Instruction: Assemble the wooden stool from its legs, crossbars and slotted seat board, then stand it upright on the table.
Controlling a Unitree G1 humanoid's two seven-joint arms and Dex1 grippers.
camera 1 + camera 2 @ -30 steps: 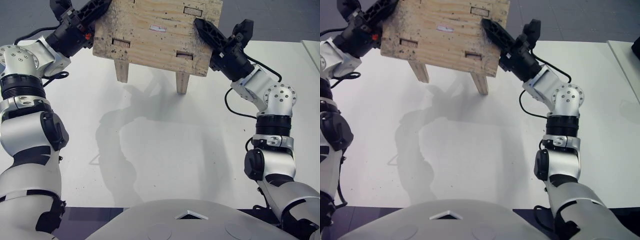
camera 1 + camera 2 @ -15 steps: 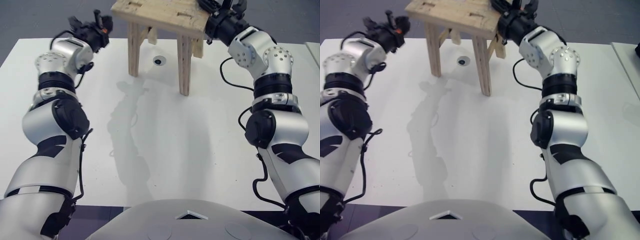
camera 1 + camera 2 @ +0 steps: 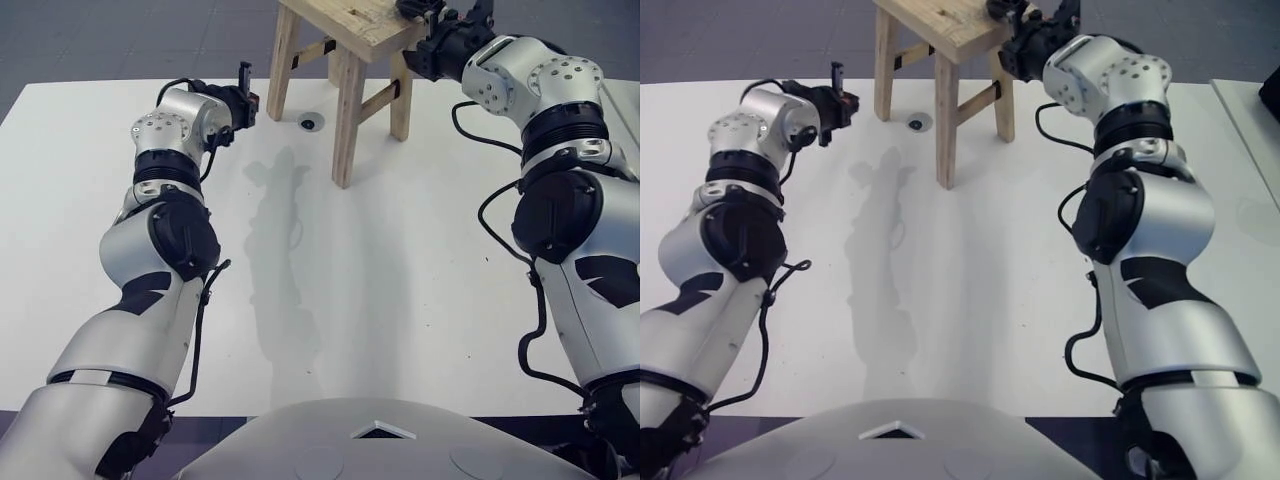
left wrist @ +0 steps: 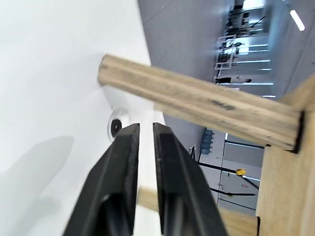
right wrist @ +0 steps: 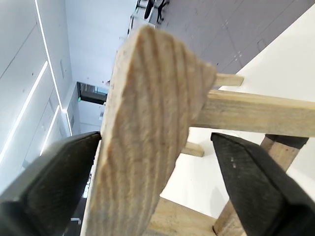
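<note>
As it stands upright on the table (image 3: 420, 280), the pale wooden stool (image 3: 346, 110) looks joined. Right gripper (image 3: 418, 12) spread around seat board (image 5: 147, 123); left gripper (image 4: 146, 127) pinched empty

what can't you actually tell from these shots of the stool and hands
Seat board: far part cut off by the eye views' top edge; slots cannot be counted.
Far leg's foot: hidden behind the front leg in the eye views.
Small round thing on the table: too small to identify.
Right hand: whether its fingers touch the seat board; wrist view too close.
</note>
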